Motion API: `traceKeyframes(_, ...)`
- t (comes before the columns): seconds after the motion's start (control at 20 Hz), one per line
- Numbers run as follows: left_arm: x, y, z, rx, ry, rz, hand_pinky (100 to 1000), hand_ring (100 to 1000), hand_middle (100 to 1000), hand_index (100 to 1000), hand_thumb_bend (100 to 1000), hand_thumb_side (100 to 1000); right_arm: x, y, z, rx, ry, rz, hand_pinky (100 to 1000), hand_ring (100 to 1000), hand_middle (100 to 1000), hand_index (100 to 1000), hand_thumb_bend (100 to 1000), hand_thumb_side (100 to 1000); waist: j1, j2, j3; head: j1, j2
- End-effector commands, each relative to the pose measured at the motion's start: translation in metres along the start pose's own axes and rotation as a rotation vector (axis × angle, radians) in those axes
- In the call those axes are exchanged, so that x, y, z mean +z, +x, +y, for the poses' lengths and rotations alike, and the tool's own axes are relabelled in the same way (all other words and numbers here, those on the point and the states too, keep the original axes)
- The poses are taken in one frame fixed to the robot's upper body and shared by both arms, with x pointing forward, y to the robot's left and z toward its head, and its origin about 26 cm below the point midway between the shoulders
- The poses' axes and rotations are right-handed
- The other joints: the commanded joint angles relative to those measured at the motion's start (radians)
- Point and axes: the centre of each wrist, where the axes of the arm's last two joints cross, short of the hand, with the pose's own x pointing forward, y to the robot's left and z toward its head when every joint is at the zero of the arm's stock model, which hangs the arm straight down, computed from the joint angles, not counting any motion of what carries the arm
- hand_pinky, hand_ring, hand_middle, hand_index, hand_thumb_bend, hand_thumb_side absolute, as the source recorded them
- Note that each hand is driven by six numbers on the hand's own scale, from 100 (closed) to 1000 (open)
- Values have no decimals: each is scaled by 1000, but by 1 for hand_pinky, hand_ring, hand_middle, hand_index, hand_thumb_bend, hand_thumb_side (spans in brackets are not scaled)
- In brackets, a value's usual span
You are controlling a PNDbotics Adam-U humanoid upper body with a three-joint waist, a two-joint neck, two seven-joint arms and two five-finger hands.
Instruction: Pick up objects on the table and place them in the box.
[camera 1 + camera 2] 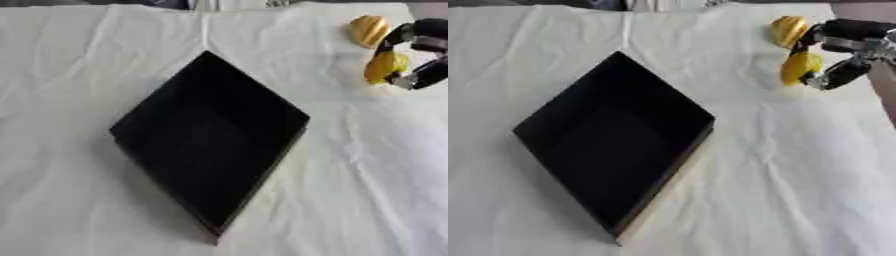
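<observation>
Black box (210, 145) sits mid-table on the white cloth (367, 190), turned corner-on, nothing visible inside. Further back right: right hand (846, 55) comes in from the right edge, fingers and thumb curled round a yellow object (800, 67), at or just above the cloth, well apart from the box. Just behind it, a second yellow-orange object (367, 30) lies on the cloth.

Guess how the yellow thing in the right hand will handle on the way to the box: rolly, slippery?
The yellow object looks rounded and smooth, so it may roll if released on the cloth. The right hand curls fingers round it, so it seems small and probably light. It shows no sag, so likely stiff. The black box is open-topped.
</observation>
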Motion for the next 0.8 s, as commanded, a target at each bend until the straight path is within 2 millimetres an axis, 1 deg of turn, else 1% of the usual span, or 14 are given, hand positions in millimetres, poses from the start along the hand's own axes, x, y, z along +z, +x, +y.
traceKeyframes(0.05,-6,5,3,0,-3,-30,824,759,753,881,399,505,7,3,-23,12,-73,-7,822,824,412,579,100,100,-1,-24,0,-2,-9)
traceKeyframes(0.15,-7,5,3,-2,-3,-32,824,759,754,881,399,504,8,12,-36,19,-124,-46,821,816,416,585,100,100,0,-24,0,-2,-5)
traceKeyframes(0.25,-7,5,4,-5,-5,-36,824,759,754,881,400,502,10,30,-56,42,-190,-115,824,796,414,583,100,100,0,-25,-2,-2,-2)
traceKeyframes(0.3,-8,5,4,-6,-5,-39,824,760,754,881,401,502,11,41,-67,59,-222,-159,825,785,413,582,108,100,0,-25,-2,-3,0)
traceKeyframes(0.4,-8,5,4,-7,-5,-43,824,760,754,880,402,500,14,70,-87,97,-272,-254,819,756,415,581,116,100,-1,-26,-2,-5,2)
traceKeyframes(0.5,-9,6,4,-6,-6,-46,824,760,754,880,403,499,14,100,-101,120,-303,-353,799,722,413,579,103,100,-1,-28,-2,-9,3)
traceKeyframes(0.65,-10,6,4,-7,-4,-50,825,760,754,880,405,496,12,147,-116,130,-325,-505,793,710,417,580,108,100,-2,-34,1,-16,6)
traceKeyframes(0.8,-11,6,5,-12,10,-51,826,762,756,880,416,488,6,189,-124,143,-310,-641,794,712,424,587,106,100,-2,-42,6,-27,10)
